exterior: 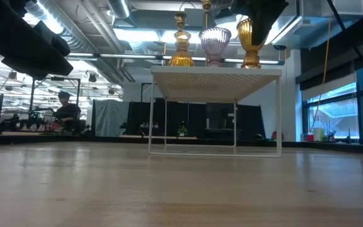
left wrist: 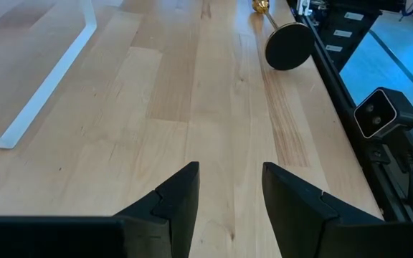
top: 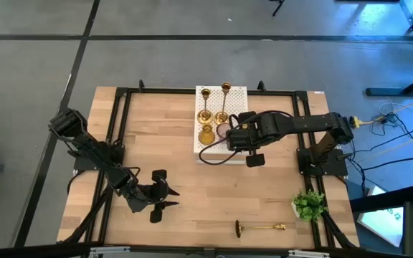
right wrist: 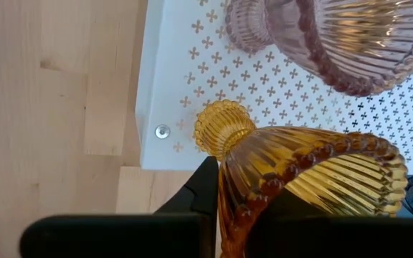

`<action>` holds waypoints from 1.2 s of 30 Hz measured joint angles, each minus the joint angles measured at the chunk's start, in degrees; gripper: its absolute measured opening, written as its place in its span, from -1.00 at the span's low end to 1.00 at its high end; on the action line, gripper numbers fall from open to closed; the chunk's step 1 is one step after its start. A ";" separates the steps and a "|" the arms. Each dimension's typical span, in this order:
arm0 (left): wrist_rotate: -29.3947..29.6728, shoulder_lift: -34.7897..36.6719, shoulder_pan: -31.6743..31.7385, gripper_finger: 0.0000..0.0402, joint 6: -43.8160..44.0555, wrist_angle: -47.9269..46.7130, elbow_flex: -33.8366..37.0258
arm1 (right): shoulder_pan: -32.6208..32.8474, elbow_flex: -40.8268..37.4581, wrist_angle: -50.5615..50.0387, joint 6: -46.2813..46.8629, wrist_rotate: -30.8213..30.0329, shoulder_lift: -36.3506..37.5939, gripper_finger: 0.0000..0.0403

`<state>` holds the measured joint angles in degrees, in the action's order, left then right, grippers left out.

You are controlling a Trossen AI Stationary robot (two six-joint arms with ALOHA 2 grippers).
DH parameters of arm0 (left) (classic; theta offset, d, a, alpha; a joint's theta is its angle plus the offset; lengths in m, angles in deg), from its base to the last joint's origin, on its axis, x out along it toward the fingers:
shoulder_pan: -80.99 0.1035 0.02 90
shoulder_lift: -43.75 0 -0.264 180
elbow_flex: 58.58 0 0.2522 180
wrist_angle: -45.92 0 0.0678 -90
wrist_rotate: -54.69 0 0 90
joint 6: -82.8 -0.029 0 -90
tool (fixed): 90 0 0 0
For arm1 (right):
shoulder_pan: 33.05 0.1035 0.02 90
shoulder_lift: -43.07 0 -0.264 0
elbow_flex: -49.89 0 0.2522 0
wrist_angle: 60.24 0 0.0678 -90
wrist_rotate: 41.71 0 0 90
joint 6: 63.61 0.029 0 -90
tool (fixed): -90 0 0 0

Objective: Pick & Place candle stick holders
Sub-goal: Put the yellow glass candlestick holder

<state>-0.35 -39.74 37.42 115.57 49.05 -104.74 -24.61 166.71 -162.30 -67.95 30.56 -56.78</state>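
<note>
While gripped, amber glass holder [right wrist: 314, 168] stands upright.

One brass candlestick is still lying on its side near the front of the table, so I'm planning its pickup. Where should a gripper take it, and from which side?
Grip the brass candlestick mid-stem, coming straight down from above with fingers across the shaft. It lies flat along the table's front edge, and its round base stands on edge, too wide to pinch. The open left gripper is probably nearer.

Perforated stand [top: 235, 97] sitting at table [top: 171, 154] rear centre | four holders [top: 215, 115] standing on it | one candlestick [top: 261, 228] lying at front edge | plant [top: 308, 205] resting right-front | left tool [top: 165, 193] hovering left-front
</note>
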 joint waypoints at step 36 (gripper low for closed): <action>0.12 -0.04 0.00 -0.26 -0.01 -0.02 0.01 | -0.02 -4.33 0.81 1.11 -1.53 0.28 -0.85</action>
<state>-0.23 -39.78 37.42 115.56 49.03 -104.73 -24.63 162.39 -161.49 -66.85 29.03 -56.50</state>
